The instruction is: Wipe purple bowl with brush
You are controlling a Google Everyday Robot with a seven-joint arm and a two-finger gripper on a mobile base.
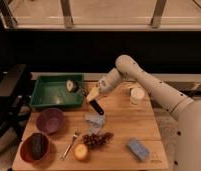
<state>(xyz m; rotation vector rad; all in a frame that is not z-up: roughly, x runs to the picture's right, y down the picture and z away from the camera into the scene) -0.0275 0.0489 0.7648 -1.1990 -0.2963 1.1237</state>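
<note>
The purple bowl [50, 120] sits on the left part of the wooden board, below the green tray. My gripper [100, 89] hangs over the board's upper middle, just right of the tray, well up and to the right of the bowl. It is shut on the brush [95, 102], whose pale handle shows near the gripper while its black head slants down and to the right. The brush is in the air and is not touching the bowl.
An orange-brown bowl [30, 149] holding a dark block stands at the front left. A silver utensil [71, 143], an orange [81, 152], grapes [97, 139], a pale cloth [95, 120] and a blue sponge [138, 149] lie on the board. The green tray [53, 95] stands at the back left and a white cup [137, 94] to the right.
</note>
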